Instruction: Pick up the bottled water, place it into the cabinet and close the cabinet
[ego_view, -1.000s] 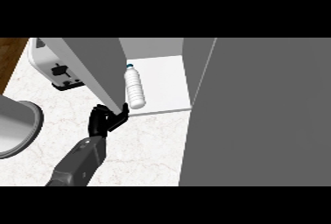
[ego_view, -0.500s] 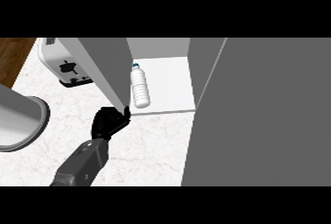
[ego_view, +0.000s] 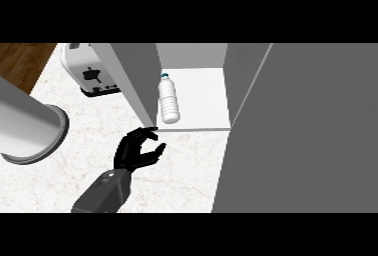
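The clear water bottle (ego_view: 170, 102) with a blue cap lies on the white cabinet floor (ego_view: 203, 95), just inside the left wall (ego_view: 136, 80). That grey wall is fixed, with its lower corner near my fingertips. My left hand (ego_view: 136, 152) is below that corner, over the marble counter. Its fingers are loosely bent with the thumb apart, and it holds nothing. My right hand does not show.
A broad grey cabinet panel (ego_view: 303, 130) fills the right side of the view. A white toaster (ego_view: 88, 75) stands behind the left wall. A big grey round vessel (ego_view: 29, 130) sits at the left edge, with wooden floor (ego_view: 26, 60) beyond the counter.
The left wall stands where it was. My left hand has moved to the right; the bottle lies as before.
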